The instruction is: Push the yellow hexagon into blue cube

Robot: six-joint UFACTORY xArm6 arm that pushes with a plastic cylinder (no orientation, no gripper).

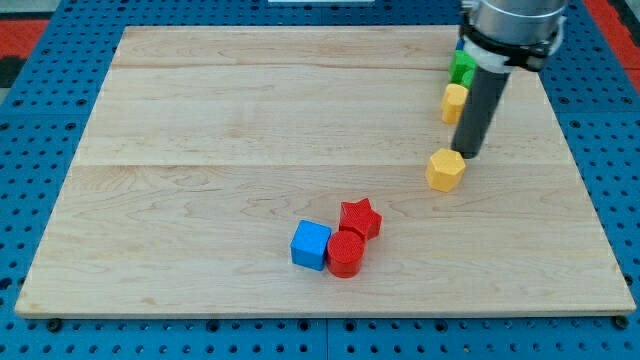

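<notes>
The yellow hexagon [445,169] lies on the wooden board [200,150] at the view's right of centre. The blue cube [310,245] lies lower and to the left, near the view's bottom middle. My tip [467,155] stands just up and right of the yellow hexagon, touching or nearly touching its upper right edge. The rod runs up to the arm's grey body at the view's top right.
A red star [361,218] and a red cylinder [346,254] sit right against the blue cube's right side. A second yellow block [454,101] and a green block [462,67] lie at the top right, partly hidden by the rod.
</notes>
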